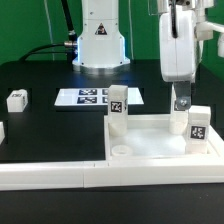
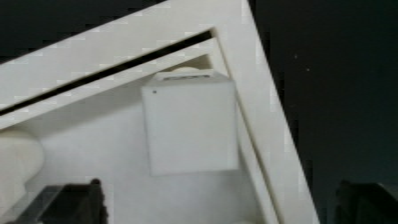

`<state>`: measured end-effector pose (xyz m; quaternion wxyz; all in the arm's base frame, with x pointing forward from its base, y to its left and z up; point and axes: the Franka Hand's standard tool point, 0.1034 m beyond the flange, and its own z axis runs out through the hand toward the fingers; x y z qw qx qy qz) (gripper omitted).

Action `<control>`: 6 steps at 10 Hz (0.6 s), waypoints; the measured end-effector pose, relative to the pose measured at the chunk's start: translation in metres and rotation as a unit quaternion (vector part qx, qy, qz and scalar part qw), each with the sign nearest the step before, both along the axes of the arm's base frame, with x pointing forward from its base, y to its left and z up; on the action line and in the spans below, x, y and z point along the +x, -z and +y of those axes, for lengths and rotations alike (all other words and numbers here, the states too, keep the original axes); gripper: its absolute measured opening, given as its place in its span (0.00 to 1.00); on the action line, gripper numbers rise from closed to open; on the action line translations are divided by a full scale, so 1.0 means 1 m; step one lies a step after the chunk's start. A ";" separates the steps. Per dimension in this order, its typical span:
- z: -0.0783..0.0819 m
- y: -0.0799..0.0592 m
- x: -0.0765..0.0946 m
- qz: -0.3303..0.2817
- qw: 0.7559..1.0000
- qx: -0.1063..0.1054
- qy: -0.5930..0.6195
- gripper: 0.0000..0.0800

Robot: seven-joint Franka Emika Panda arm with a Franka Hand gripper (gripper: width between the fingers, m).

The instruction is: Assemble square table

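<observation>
The square table top (image 1: 150, 150) lies on the black tabletop (image 1: 40, 80) at the exterior view's right, rim up, pressed into the corner of the long white border rail (image 1: 60, 172). Three tagged legs already stand in it: one (image 1: 118, 108) at the far corner toward the exterior view's left, two (image 1: 198, 124) at the exterior view's right. A fourth leg (image 1: 17, 99) sits loose, well apart, at the exterior view's left, near the marker board (image 1: 95, 97). The chief risk, as I judge it, is one of the legs at the right: if it is only resting in its socket and not screwed home, a sideways brush from the arm could tilt or topple it, and a nudge to the top could shift the whole piece off the rail. The end effector (image 1: 181, 103) hangs just above and beside that leg with its jaws spread wide, holding nothing; in the wrist view the leg (image 2: 191, 125) lies ahead of the fingertips (image 2: 71, 200), apparently untouched.
</observation>
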<state>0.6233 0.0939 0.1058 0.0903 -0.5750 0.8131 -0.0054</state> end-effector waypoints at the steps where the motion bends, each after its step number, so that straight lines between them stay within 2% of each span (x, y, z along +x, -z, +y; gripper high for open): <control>1: -0.006 0.001 -0.003 -0.001 0.999 -0.006 -0.033 0.81; 4: -0.051 -0.014 -0.021 -0.024 0.980 -0.037 -0.196 0.81; 5: -0.056 -0.014 -0.022 -0.033 0.968 -0.051 -0.243 0.81; 6: -0.054 -0.013 -0.022 -0.033 0.966 -0.051 -0.250 0.81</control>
